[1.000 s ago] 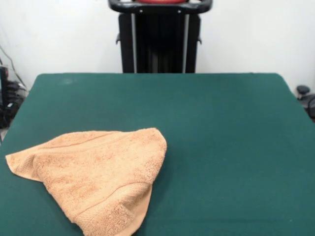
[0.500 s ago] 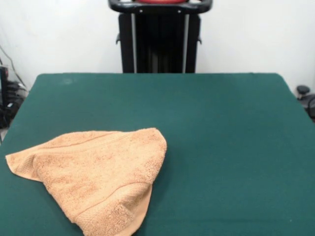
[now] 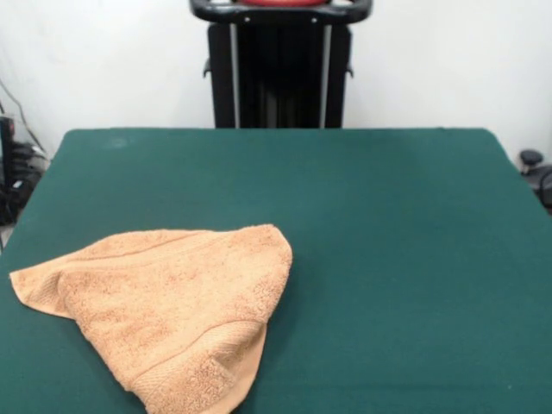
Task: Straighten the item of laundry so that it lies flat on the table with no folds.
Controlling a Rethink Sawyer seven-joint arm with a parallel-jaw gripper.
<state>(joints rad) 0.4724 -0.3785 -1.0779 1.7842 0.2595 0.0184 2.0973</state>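
The item of laundry (image 3: 172, 310), a light orange-tan terry towel, lies folded over itself in a rough triangle at the near left of the table (image 3: 388, 241). One corner points toward the table's middle, another reaches the left edge, and a ribbed band runs along the part nearest the camera. Its bottom tip runs out of the picture. The table is covered in dark green cloth. No gripper shows in the front view.
Cables and dark equipment (image 3: 13, 172) sit beyond the table's left edge, and a small dark object (image 3: 533, 164) lies past the right edge. A white wall stands behind.
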